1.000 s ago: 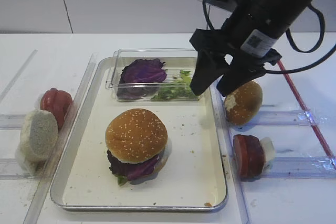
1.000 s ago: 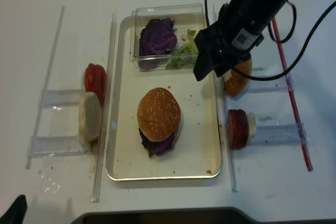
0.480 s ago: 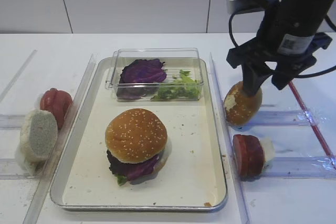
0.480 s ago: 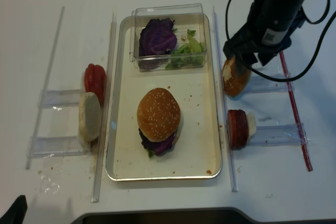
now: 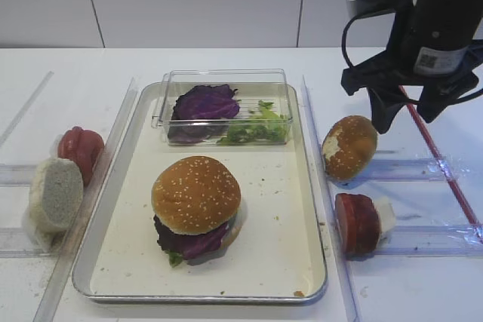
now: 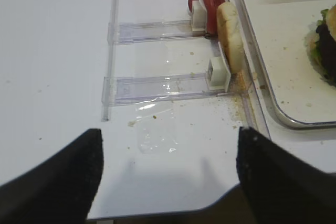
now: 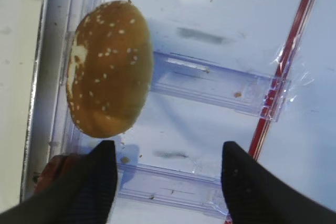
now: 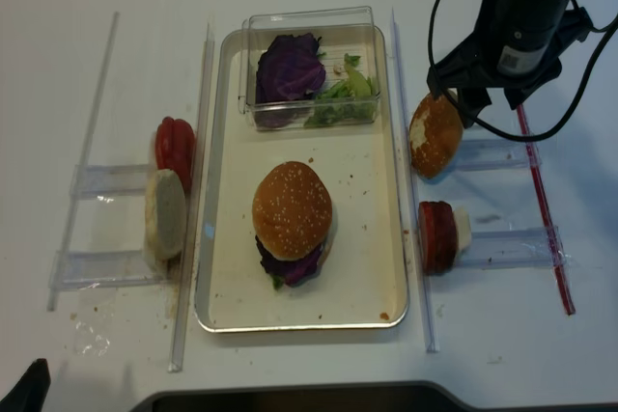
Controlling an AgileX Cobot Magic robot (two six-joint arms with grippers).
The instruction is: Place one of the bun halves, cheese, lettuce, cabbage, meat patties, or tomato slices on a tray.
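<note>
A sesame bun top [image 5: 197, 194] sits dome-up on a stacked burger at the middle of the tray [image 5: 287, 262]. Right of the tray, the right gripper [image 5: 407, 115] hangs spread wide and empty above the table. The left gripper [image 6: 168, 179] on the tray's other side is also parted, holding nothing.

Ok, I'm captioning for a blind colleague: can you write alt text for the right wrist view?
The open right gripper hovers over a white table, empty. A sesame bun half stands on edge ahead of its left finger, propped against a clear plastic holder, with a red strip at right.
</note>
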